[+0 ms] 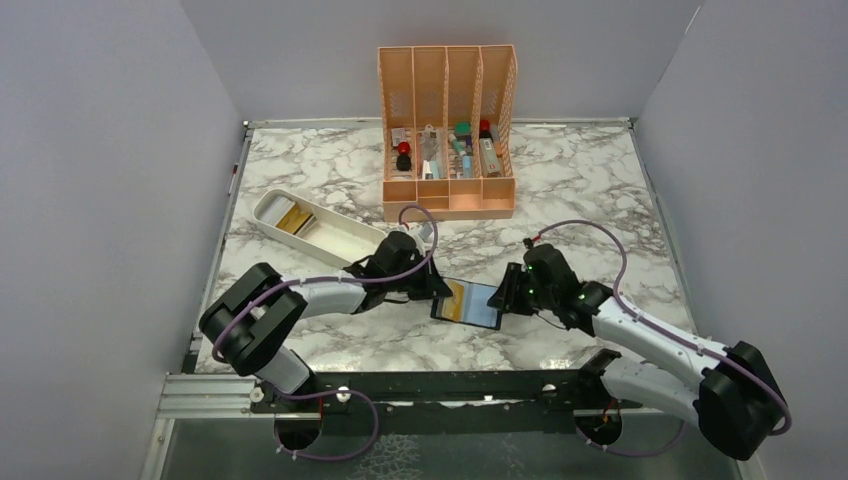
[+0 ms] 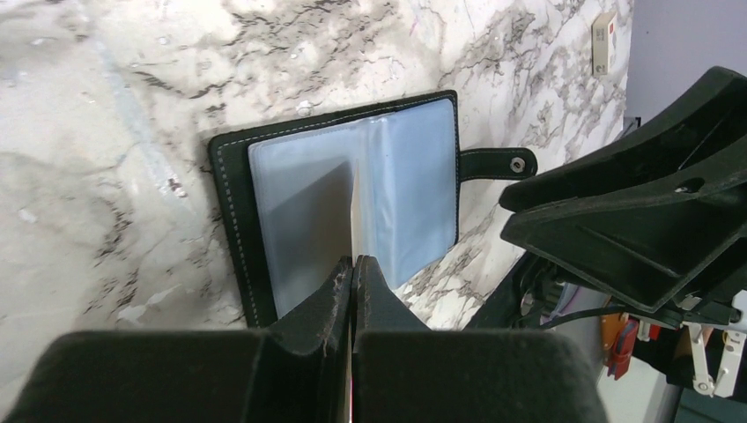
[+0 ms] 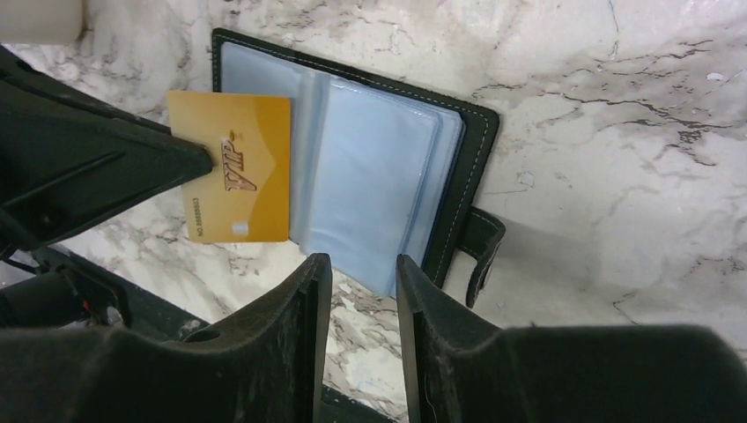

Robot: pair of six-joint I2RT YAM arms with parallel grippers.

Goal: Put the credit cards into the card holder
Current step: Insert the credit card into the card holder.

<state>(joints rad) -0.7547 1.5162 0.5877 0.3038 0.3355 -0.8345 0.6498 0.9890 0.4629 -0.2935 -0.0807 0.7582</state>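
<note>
The black card holder [image 1: 472, 305] lies open on the marble table, bluish pockets up; it also shows in the left wrist view [image 2: 405, 176] and the right wrist view [image 3: 379, 176]. My left gripper [image 1: 437, 284] is shut on a gold credit card [image 3: 238, 167], seen edge-on in the left wrist view [image 2: 354, 211]. The card's far end rests over the holder's left pocket. My right gripper [image 3: 363, 264] is open and empty, just above the holder's near right edge, by the clasp tab [image 3: 480, 251]. More gold cards [image 1: 292, 217] lie in the white tray.
An oblong white tray [image 1: 318, 228] lies at the left. A tall orange slotted organiser [image 1: 448, 130] with small items stands at the back. Grey walls enclose the table on three sides.
</note>
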